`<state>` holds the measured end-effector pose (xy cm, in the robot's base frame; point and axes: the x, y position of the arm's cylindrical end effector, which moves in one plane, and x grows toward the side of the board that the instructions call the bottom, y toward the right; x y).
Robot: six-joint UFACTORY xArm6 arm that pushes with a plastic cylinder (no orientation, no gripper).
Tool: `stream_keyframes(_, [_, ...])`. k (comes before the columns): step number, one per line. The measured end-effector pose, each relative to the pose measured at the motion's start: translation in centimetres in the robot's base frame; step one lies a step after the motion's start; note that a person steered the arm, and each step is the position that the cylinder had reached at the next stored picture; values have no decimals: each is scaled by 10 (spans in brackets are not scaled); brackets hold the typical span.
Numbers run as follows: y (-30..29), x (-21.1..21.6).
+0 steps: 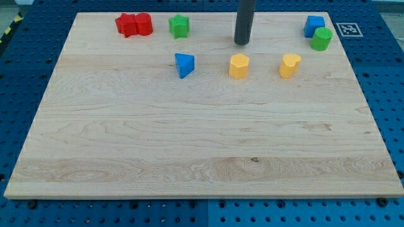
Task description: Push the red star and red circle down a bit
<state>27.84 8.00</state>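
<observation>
The red star (pixel 127 25) and the red circle (pixel 144 24) sit touching side by side near the board's top left, the star to the view's left. My tip (pixel 242 43) is at the top middle of the board, well to the right of both red blocks. It stands just behind the yellow hexagon (pixel 239 65) and touches no block.
A green star (pixel 179 26) lies just right of the red circle. A blue triangle (pixel 184 64) and a yellow heart (pixel 290 65) flank the hexagon. A blue block (pixel 313 25) and a green cylinder (pixel 321 39) sit at the top right. The wooden board (pixel 202 151) lies on a blue pegboard.
</observation>
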Motion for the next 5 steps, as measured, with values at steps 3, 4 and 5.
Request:
stream_keyframes(3, [-170,-84])
stream_keyframes(4, [-203,-60])
stream_keyframes(5, [-194,-52])
